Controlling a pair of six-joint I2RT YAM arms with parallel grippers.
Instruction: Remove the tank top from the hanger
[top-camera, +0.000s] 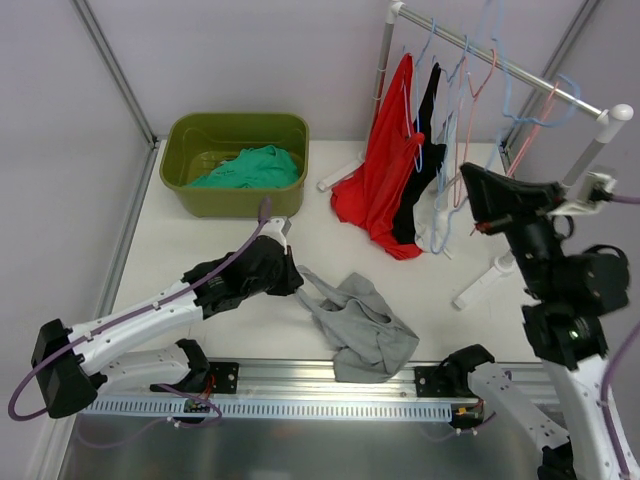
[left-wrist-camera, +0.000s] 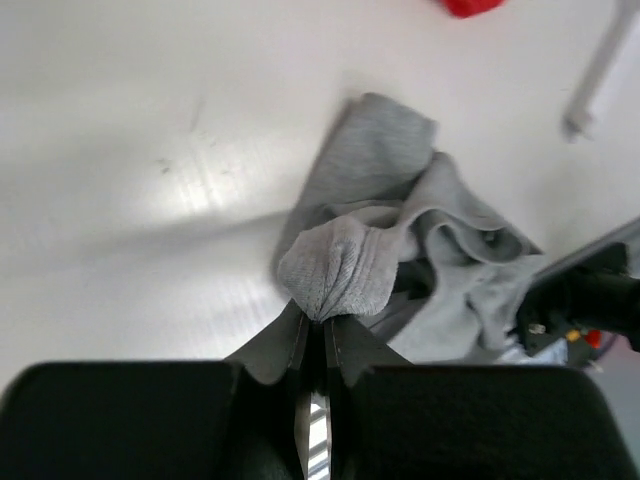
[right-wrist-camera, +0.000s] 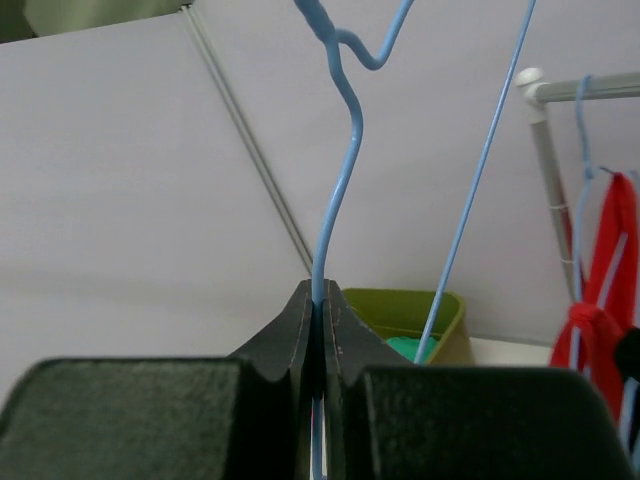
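Note:
The grey tank top (top-camera: 362, 327) lies crumpled on the table, off any hanger. My left gripper (top-camera: 291, 276) hovers at its left edge and is shut on a fold of it; the left wrist view shows the jaws (left-wrist-camera: 322, 320) pinching the bunched grey cloth (left-wrist-camera: 345, 262). My right gripper (top-camera: 468, 178) is raised beside the clothes rack. It is shut on the thin wire of a bare blue hanger (right-wrist-camera: 340, 160), which rises from between its fingertips (right-wrist-camera: 322, 292) to a hook.
A green tub (top-camera: 235, 203) with a teal garment (top-camera: 252, 168) stands at the back left. The rack rail (top-camera: 500, 58) carries a red top (top-camera: 378, 180), a black top (top-camera: 426, 140), a white garment (top-camera: 438, 212) and several hangers. The rack's foot (top-camera: 488, 281) lies on the right.

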